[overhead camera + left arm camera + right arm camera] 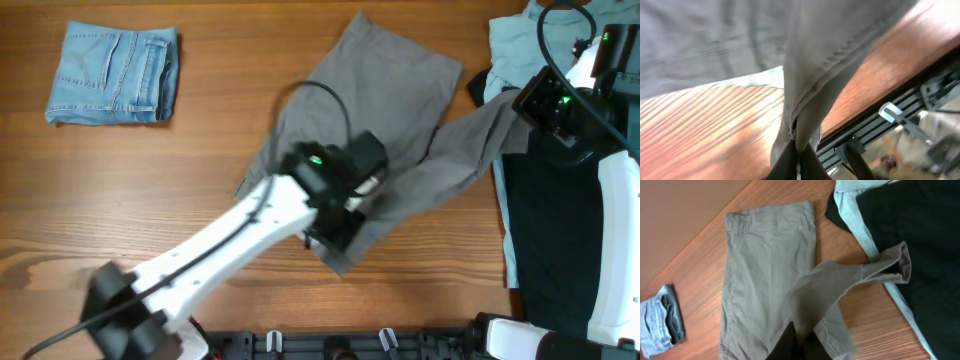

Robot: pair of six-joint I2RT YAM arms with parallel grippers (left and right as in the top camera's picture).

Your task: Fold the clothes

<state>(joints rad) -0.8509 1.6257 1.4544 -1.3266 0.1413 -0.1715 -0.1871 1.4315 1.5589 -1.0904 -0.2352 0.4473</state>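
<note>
Pinching the grey shorts [395, 90] at two spots: left gripper [335, 230] clamped on the hem farthest from the dark garment pile [560, 240]; right gripper [520, 102] gripping a lifted leg at that pile's edge. Remaining cloth spread on table [150, 200] beside the pile.

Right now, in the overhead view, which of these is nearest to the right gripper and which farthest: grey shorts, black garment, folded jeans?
1. grey shorts: one leg is held in the right gripper.
2. black garment: right side, just beside the gripper.
3. folded jeans: far left corner.
</note>
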